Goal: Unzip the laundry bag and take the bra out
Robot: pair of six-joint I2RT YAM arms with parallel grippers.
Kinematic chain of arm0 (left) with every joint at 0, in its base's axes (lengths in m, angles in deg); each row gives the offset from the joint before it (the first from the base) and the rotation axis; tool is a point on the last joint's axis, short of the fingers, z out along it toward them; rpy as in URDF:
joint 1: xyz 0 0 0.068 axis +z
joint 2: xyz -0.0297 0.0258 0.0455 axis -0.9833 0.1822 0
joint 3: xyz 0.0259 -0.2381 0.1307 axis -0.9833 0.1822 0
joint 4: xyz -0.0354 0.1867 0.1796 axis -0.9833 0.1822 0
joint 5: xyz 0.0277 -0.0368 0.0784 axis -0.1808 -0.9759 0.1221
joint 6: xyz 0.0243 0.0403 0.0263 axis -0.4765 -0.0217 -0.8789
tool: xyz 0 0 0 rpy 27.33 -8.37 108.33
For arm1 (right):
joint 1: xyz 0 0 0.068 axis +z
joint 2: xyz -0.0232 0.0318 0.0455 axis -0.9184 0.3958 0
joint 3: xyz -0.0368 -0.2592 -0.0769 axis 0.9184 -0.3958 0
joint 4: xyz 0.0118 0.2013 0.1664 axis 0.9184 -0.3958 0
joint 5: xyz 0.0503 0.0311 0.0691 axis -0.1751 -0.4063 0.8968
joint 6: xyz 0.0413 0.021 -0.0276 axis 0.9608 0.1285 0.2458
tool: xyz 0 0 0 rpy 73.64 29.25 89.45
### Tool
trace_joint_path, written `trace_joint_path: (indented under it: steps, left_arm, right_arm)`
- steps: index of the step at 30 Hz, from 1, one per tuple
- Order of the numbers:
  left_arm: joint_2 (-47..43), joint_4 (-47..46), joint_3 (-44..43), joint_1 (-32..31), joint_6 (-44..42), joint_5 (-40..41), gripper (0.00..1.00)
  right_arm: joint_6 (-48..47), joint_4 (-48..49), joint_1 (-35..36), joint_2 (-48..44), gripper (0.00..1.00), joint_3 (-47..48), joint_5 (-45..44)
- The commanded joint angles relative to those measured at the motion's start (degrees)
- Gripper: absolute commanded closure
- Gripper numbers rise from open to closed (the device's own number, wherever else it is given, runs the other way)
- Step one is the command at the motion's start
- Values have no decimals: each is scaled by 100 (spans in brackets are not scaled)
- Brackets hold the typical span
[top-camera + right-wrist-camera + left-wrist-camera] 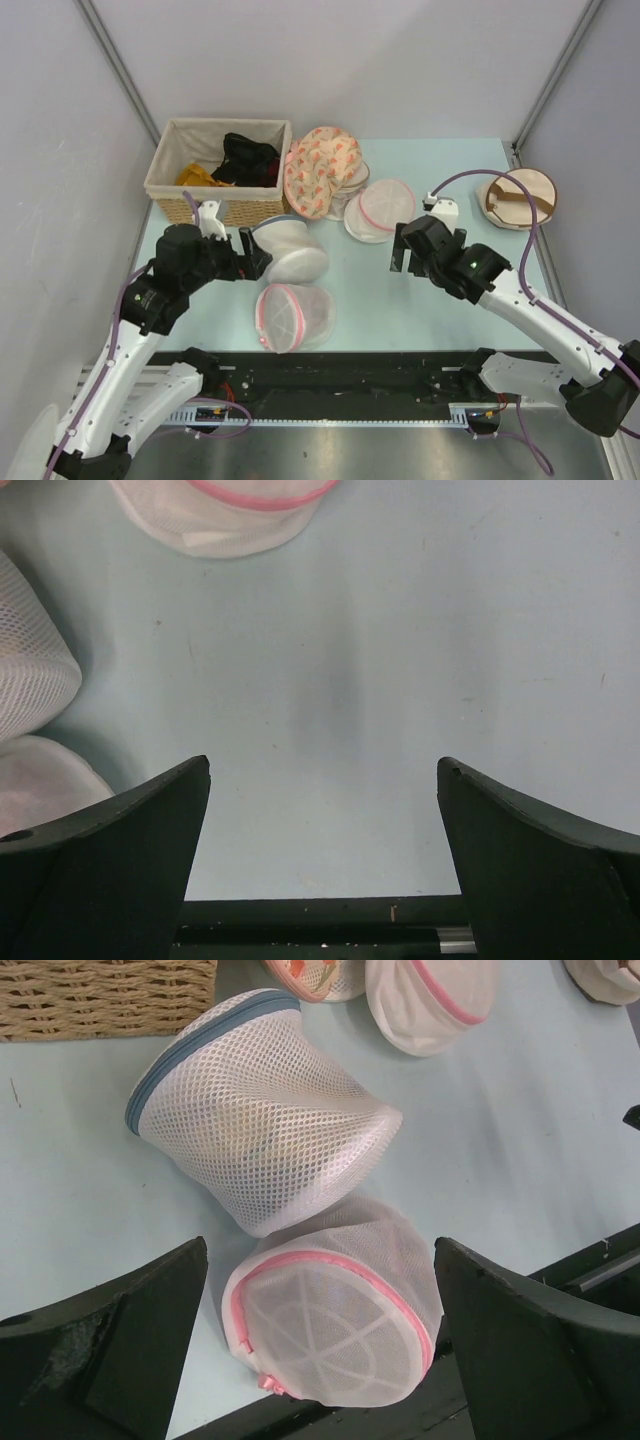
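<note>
The laundry bag [293,316], a small white mesh pouch with a pink zipper band, lies near the table's front edge. In the left wrist view it [335,1325] sits between and below my fingers, with its pink zipper pull [268,1381] at the lower left. The zipper looks closed. My left gripper [255,256] [320,1247] is open and empty, hovering just behind the pouch beside the mesh cylinder. My right gripper [405,258] [323,767] is open and empty over bare table to the pouch's right. No red bra is in view.
A larger white mesh cylinder [292,250] [260,1120] with a blue-grey band leans on the pouch. A second pink-trimmed pouch [381,210] [225,510], a peach floral bag [320,170] and a wicker basket [163,180] holding black and yellow cloth stand behind. A beige bag [520,198] lies far right.
</note>
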Motion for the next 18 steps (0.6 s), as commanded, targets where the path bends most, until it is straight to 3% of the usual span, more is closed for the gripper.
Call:
trace_joint_path:
  steps: [1,12,18]
  left_arm:
    - [62,29,-53,-20,-164,18,0]
    - [27,442,-35,-20,-190,474,0]
    - [290,802,-203,6,232,1386,0]
  right_arm:
    - [66,239,224,25,0,31,-210]
    - [198,975,821,139,0,39,334]
    - [418,2407,2323,726,0,197,598]
